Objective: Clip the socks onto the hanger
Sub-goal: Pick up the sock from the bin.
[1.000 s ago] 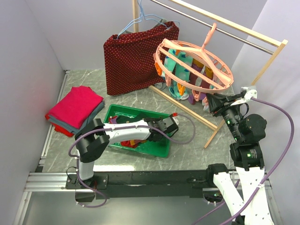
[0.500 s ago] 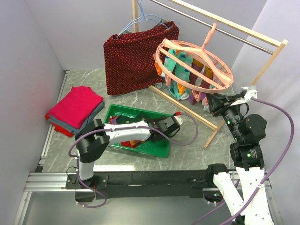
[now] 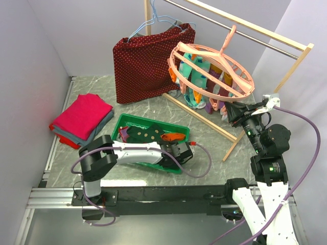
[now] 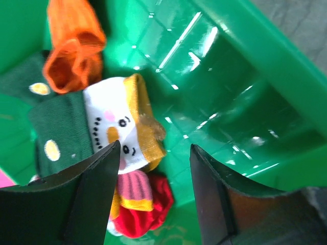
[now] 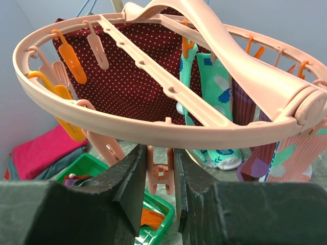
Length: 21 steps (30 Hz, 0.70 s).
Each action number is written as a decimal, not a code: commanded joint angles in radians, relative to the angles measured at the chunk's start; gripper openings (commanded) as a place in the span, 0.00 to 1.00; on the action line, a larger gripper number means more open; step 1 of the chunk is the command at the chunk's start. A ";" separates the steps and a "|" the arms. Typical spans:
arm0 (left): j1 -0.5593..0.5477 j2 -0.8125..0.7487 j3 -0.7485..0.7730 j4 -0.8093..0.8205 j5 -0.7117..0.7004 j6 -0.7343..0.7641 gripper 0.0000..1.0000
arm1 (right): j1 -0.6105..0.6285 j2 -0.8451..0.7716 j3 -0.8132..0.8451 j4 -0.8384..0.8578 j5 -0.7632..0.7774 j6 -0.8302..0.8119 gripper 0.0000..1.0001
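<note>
The green tray holds loose socks: an orange one and a dark green one with yellow dots. My left gripper is open, low over the tray's near right end. In the left wrist view my left gripper has its jaws on either side of a white-and-yellow face sock and a red sock. The orange sock and the dotted green sock lie beyond. The salmon-pink hanger hangs on the rack. My right gripper is shut on one of its clip pegs.
Several socks hang clipped on the hanger, one of them teal. A dark-red dotted cloth hangs on a blue wire hanger. A folded pink-red stack lies at the left. The wooden rack's foot bar runs behind the tray.
My left gripper has moved toward the tray's near edge, uncovering the orange and green socks in the top view. The right arm has not moved.
</note>
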 commanded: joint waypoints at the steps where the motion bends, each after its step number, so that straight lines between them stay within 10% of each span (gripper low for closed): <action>1: -0.004 -0.050 0.002 0.021 -0.074 0.072 0.62 | 0.007 0.005 0.014 -0.002 -0.026 0.004 0.00; 14: -0.011 0.028 -0.021 0.064 -0.132 0.115 0.56 | 0.007 0.003 0.005 0.005 -0.029 0.009 0.00; 21: -0.011 0.031 0.007 0.094 -0.155 0.106 0.18 | 0.007 0.005 0.007 0.007 -0.031 0.013 0.00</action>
